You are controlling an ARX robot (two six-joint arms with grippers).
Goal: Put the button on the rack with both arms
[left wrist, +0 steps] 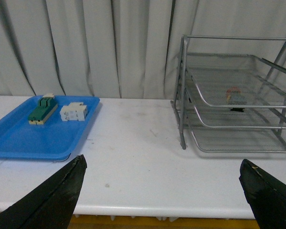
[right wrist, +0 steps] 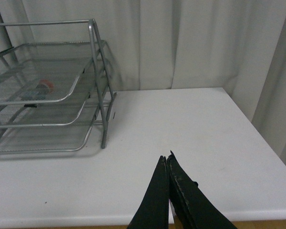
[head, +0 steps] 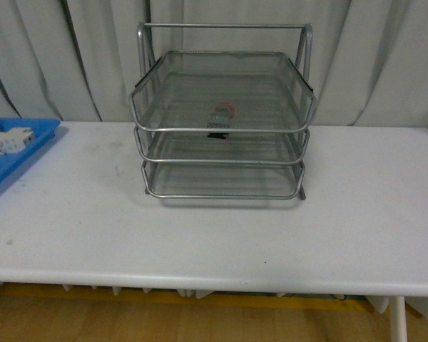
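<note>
Nearest the cameras, the left claw (left wrist: pixel 162 191) stands wide open with nothing between its two dark fingers (left wrist: pixel 57 198), while the right claw (right wrist: pixel 168 160) is closed, its two fingers pressed tip to tip and holding nothing; both hang above the white surface (head: pixel 214 228), well apart from everything on it. Farther back, at the middle of the surface, stands one silver wire rack (head: pixel 222 121) with three stacked tiers. The single button (head: pixel 224 112), its red cap showing through the mesh, lies inside the rack; it appears to rest on the middle tier, though the mesh blurs it. The bottom tier shows nothing in it. Off to the left edge of the surface sits one flat blue tray (left wrist: pixel 38 133), holding two parts side by side near its far end: one green-and-cream block (left wrist: pixel 43 109) and one white block (left wrist: pixel 74 112), near each other but not touching. Pale curtains (head: pixel 57 57) hang behind the surface.
</note>
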